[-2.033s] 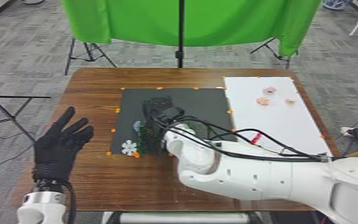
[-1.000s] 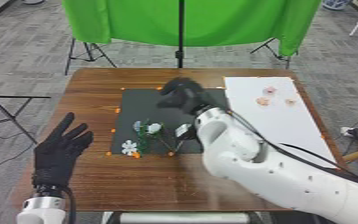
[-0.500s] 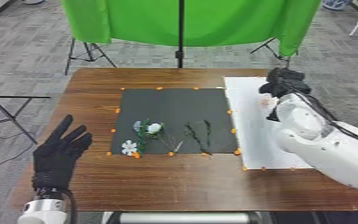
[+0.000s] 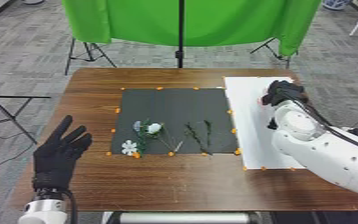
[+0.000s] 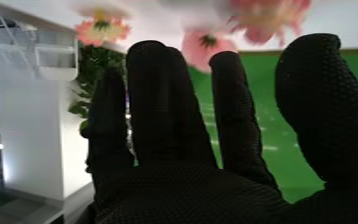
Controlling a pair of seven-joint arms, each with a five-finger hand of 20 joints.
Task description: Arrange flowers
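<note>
On the near left part of the black mat [image 4: 158, 102], a white rose [image 4: 153, 128] lies beside a small bluish flower [image 4: 137, 125], with a pale cut-out blossom [image 4: 129, 147] nearer the robot. Dark green sprigs [image 4: 207, 131] lie to the rose's right, apart from it. Flowers to one side, greenery next to them: this looks like a composition begun, the mat being its ground, while the white sheet [image 4: 255, 135] on the right probably serves as the supply. Over that sheet is the right hand [image 5: 189, 192], fingers long and straight, thumb well away, nothing in its grasp; such a wide shape would suit picking up a bloom. Near its fingers are a coral blossom [image 5: 101, 32], a pink flower [image 5: 199, 52] and a ruffled pink bloom [image 5: 264, 17]. The left hand [image 4: 57, 157], spread only a little, is at the table's left, probably waiting. Beyond the table, a blue-and-white vessel [image 4: 335, 4] stands on the floor; its contents I cannot tell.
</note>
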